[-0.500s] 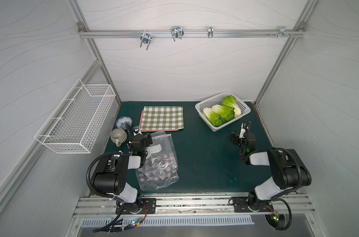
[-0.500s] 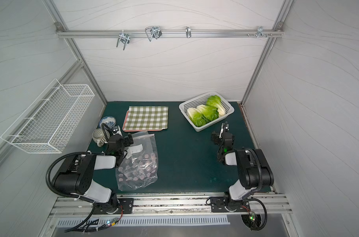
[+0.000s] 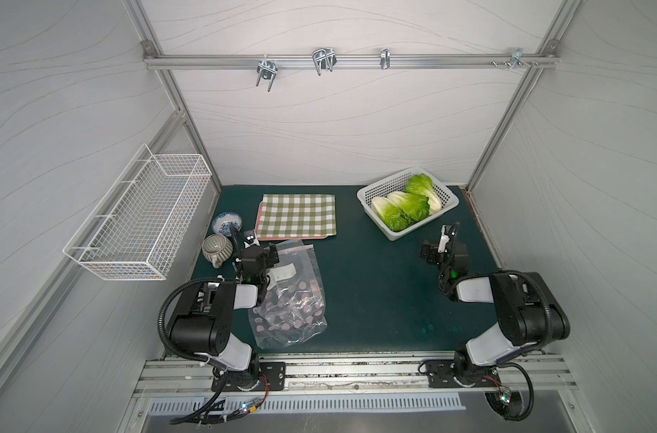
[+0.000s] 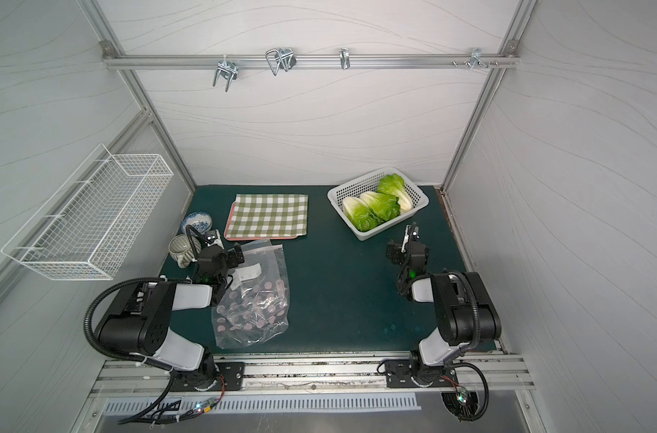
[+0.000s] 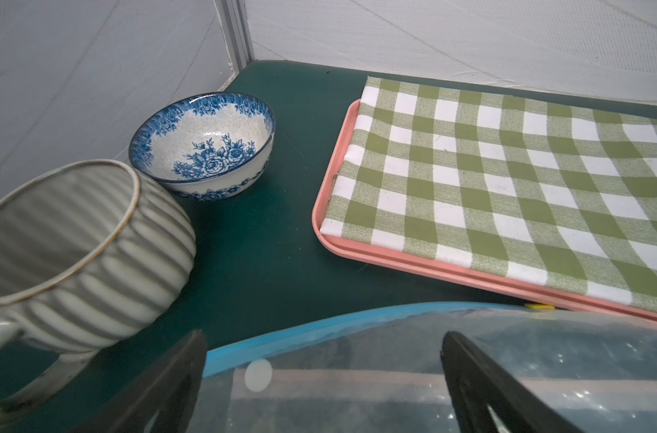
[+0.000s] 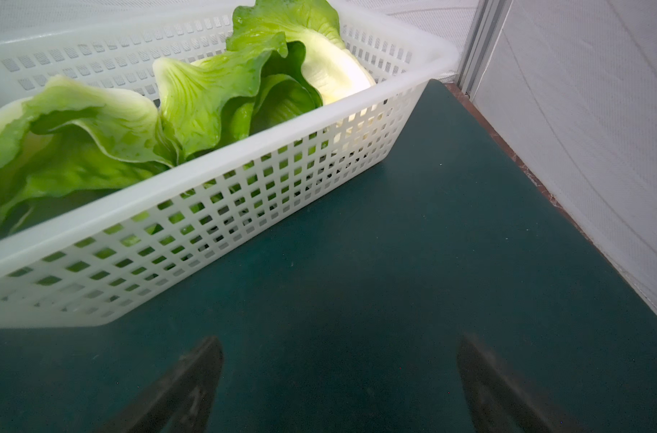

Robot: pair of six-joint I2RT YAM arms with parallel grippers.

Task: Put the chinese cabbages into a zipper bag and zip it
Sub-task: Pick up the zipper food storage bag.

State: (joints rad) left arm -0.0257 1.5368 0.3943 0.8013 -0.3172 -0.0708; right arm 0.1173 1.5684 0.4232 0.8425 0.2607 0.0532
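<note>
Three chinese cabbages [image 3: 407, 205] [image 4: 379, 206] [image 6: 207, 93] lie side by side in a white perforated basket [image 3: 387, 182] [image 6: 214, 210] at the back right of the green mat. A clear zipper bag [image 3: 293, 300] [image 4: 255, 300] with pink dots and a blue zip edge [image 5: 319, 325] lies flat at the front left. My left gripper [image 3: 258, 250] [image 5: 325, 337] stands open over the bag's zip end, holding nothing. Just in front of the basket, my right gripper [image 3: 445, 246] [image 6: 342, 341] is open above bare mat.
A green checked cloth [image 3: 299, 215] [image 5: 507, 180] lies on a pink tray [image 5: 394, 258] behind the bag. A blue floral bowl [image 3: 226, 222] [image 5: 203, 146] and a ribbed grey mug [image 3: 216, 249] [image 5: 83, 247] stand left of my left gripper. A wire basket [image 3: 139, 217] hangs on the left wall.
</note>
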